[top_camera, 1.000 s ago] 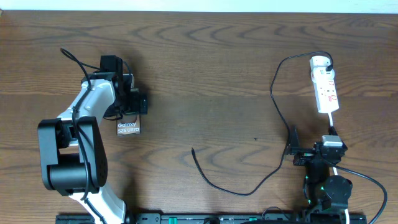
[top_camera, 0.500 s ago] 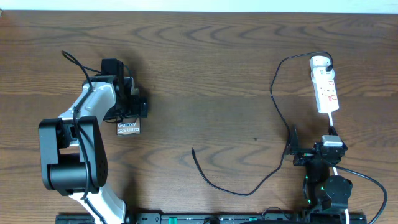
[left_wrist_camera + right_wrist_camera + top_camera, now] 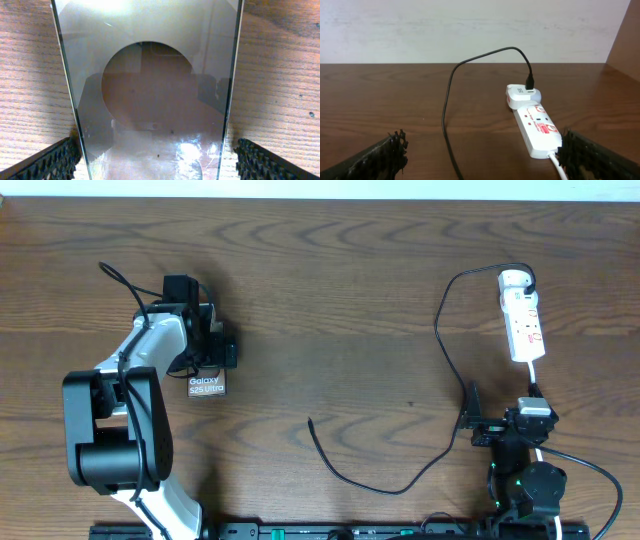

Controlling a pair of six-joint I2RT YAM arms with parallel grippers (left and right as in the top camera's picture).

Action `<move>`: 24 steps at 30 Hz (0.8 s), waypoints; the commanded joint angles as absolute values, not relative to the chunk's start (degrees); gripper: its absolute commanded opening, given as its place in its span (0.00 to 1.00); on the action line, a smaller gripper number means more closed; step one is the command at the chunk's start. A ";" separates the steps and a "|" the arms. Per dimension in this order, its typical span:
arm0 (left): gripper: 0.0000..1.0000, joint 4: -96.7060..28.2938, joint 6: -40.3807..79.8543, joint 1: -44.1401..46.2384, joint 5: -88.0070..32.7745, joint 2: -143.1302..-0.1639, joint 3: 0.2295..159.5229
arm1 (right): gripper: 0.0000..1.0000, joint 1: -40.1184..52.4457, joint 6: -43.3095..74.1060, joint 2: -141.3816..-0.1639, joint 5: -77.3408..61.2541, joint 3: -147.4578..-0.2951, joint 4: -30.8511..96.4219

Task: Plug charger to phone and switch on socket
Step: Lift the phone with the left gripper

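Shift since the earlier overhead view: the left gripper [image 3: 208,352] has edged slightly toward the bench's near edge. Nothing else has moved.

Item 1, left gripper: hangs over the far end of the phone [image 3: 207,385]. Fingers are wide apart, with 1 pad [image 3: 50,162] on each side of the glass. No clamp is visible.

Item 2, phone: flat, face up, in the left half of the bench [image 3: 330,300], with the "Galaxy" lettering showing at its near end.

Item 3, charger [image 3: 437,330]: 1 end sits in the white adapter at the socket's far end. The cable loops toward the near edge, and its free tip lies near the bench's middle, well apart from the phone.

Item 4, socket [image 3: 523,325]: lies along the right edge. Its switch state cannot be read.

Item 5, right gripper [image 3: 482,150]: near the right near corner, facing the socket. Fingers are apart and hold nothing.

Assessment: the small shift looks like alignment for gripping the phone. Plugging in and switching on are both not yet done.
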State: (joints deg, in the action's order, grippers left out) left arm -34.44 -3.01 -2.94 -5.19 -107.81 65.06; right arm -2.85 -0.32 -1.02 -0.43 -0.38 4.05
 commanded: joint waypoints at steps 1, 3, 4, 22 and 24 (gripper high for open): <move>0.98 -34.35 -2.96 -3.16 -4.86 -108.36 63.68 | 0.99 -2.57 -0.89 -0.80 -0.78 -0.32 4.29; 0.98 -34.37 -2.96 -3.16 -4.84 -108.36 63.68 | 0.99 -2.57 -0.89 -0.80 -0.78 -0.32 4.29; 0.98 -34.37 -2.96 -3.16 -4.84 -108.36 63.68 | 0.99 -2.57 -0.89 -0.80 -0.78 -0.32 4.29; 0.90 -34.35 -2.98 -3.16 -4.84 -108.36 63.68 | 0.99 -2.57 -0.89 -0.80 -0.78 -0.32 4.29; 0.90 -34.35 -2.96 -3.16 -4.86 -108.36 63.68 | 0.99 -2.57 -0.89 -0.80 -0.80 -0.32 4.29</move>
